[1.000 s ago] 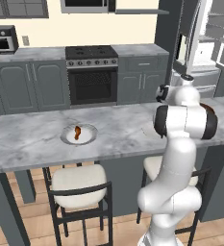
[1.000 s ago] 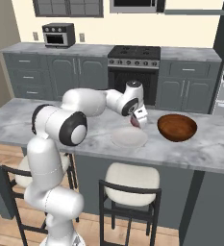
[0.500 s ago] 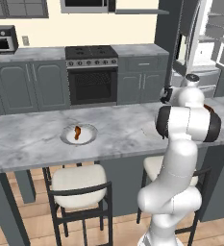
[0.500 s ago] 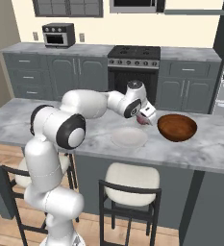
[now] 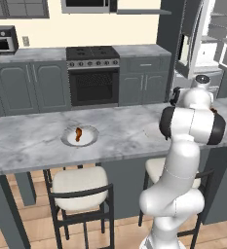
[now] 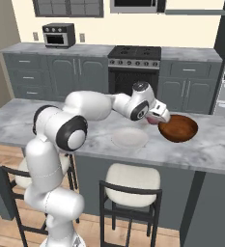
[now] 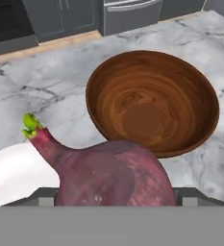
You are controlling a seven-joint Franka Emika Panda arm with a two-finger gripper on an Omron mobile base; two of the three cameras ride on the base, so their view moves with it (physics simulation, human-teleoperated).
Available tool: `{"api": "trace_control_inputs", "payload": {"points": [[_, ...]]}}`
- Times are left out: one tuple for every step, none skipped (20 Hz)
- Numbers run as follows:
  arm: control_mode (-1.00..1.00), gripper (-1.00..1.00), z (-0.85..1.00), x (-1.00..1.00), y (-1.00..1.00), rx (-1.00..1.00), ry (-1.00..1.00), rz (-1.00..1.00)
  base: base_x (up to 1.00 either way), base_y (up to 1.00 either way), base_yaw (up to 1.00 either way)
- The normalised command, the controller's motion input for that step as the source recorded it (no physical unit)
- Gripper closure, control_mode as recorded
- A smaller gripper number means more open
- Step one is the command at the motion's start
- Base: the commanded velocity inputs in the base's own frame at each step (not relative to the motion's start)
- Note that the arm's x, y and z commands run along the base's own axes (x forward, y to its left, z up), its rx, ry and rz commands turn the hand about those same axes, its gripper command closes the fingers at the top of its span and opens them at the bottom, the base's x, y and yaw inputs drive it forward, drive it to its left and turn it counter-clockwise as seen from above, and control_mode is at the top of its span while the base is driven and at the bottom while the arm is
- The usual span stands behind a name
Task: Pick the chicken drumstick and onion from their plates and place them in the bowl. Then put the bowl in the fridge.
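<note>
Glossy wood-grain bowl [image 7: 152, 103], veined marble counter [image 7: 46, 91]

We see a home kitchen. In front of us runs a long grey-veined marble island counter [image 5: 115, 133], with cream-cushioned dark metal stools [image 5: 81, 187] tucked beneath it. At twelve o'clock stands a black built-in oven with a gas hob [image 5: 93, 73], flanked by grey shaker-style cabinets [image 5: 34, 87]. At ten o'clock sits a small black toaster oven [image 6: 59, 35]. At two o'clock a tall silver-grey fridge [image 5: 205, 44] stands open, showing white shelves.
</note>
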Motion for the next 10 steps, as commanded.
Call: {"api": "trace_control_inputs", "payload": {"points": [[-1.0, 1.0, -0.01, -0.06, -0.5, -0.08, 0.08, 0.13, 0.0, 0.0, 0.0], [-1.0, 1.0, -0.03, -0.06, -0.5, -0.05, 0.09, 0.12, 0.0, 0.0, 0.0], [-1.0, 1.0, -0.06, -0.02, -0.51, -0.02, 0.09, 0.12, 0.0, 0.0, 0.0], [-1.0, 1.0, -0.05, 0.0, -0.52, -0.02, 0.11, 0.12, 0.0, 0.0, 0.0], [-1.0, 1.0, -0.06, 0.0, -0.46, -0.03, 0.15, 0.11, 0.0, 0.0, 0.0], [-1.0, 1.0, -0.03, 0.0, -0.46, -0.04, 0.15, 0.11, 0.0, 0.0, 0.0], [-1.0, 1.0, -0.04, 0.0, -0.45, -0.04, 0.15, 0.11, 0.0, 0.0, 0.0], [-1.0, 1.0, -0.05, 0.0, -0.45, -0.03, 0.14, 0.11, 0.0, 0.0, 0.0], [-1.0, 1.0, -0.07, 0.02, -0.44, -0.02, 0.15, 0.12, 0.0, 0.0, 0.0], [-1.0, 1.0, -0.08, 0.04, -0.43, 0.0, 0.17, 0.13, 0.0, 0.0, 0.0]]}}
